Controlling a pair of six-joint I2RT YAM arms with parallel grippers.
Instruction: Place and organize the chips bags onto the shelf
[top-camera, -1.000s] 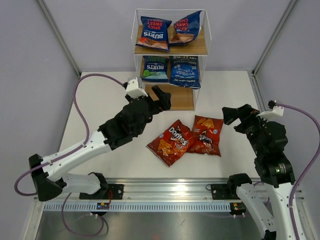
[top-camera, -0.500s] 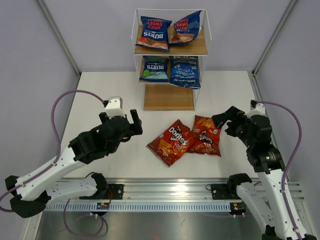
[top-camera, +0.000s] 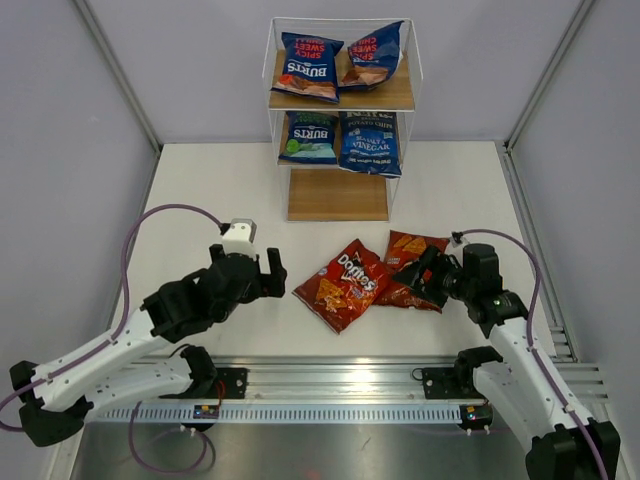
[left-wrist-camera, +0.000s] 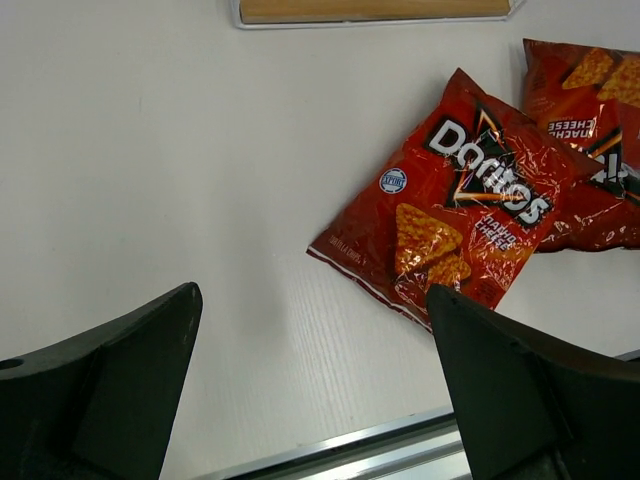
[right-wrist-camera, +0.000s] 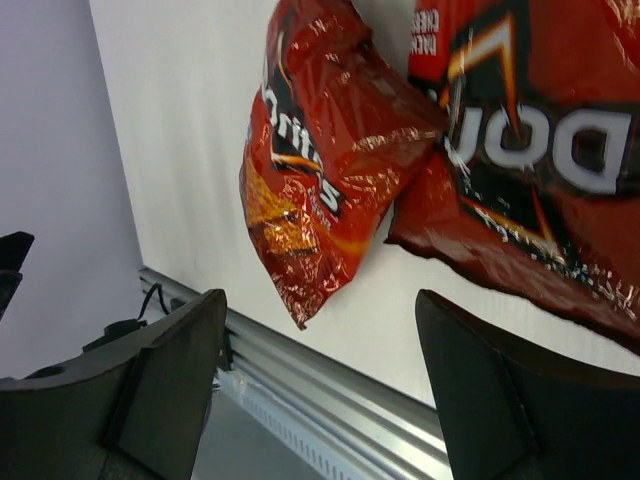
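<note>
Four blue bags sit on the shelf at top centre, two Doritos bags lie unshelved on the counter, and the left end effector and right end effector gape empty.

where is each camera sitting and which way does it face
top external: fixed above and behind, looking down across the table to the shelf; left arm and right arm show.
left wrist: on the left arm, looking down at the left Doritos bag; open left gripper below.
right wrist: low on the right arm, facing the right Doritos bag close up; open right gripper below.
shared: all three views show both Doritos bags.
</note>
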